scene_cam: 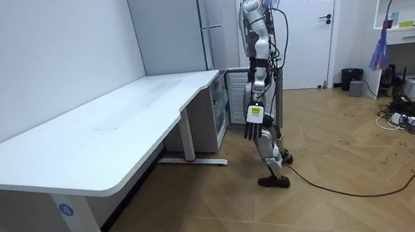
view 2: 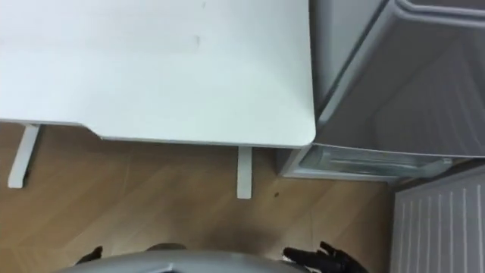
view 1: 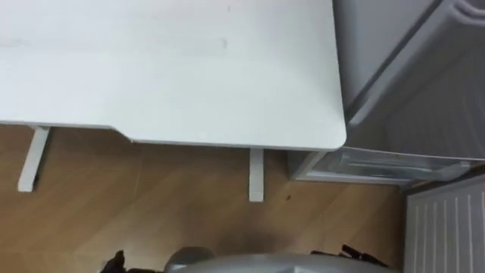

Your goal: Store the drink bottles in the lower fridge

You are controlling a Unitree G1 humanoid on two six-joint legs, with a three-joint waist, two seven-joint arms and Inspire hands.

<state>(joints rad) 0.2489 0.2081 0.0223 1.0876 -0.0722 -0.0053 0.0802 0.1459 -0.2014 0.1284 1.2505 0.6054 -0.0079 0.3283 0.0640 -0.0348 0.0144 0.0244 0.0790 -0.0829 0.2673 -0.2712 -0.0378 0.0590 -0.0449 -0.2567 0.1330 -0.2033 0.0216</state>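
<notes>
Black left hand (scene_cam: 254,130) hangs down, fingers straight.

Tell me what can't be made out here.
Lower fridge drawer: contents blurred, top hidden by the fridge part above it.
Right hand: cut off by the right eye view's bottom edge.
Left hand: too small in the room view to judge its grip.

My left fingers (scene_cam: 253,131) are hanging at my side. The bench (view 1: 174,83) is lying ahead of them and stretching off leftward. The fridge (view 1: 424,98) is standing just beside its right end, with a drawer (view 1: 394,163) sitting in its lower compartment.
</notes>
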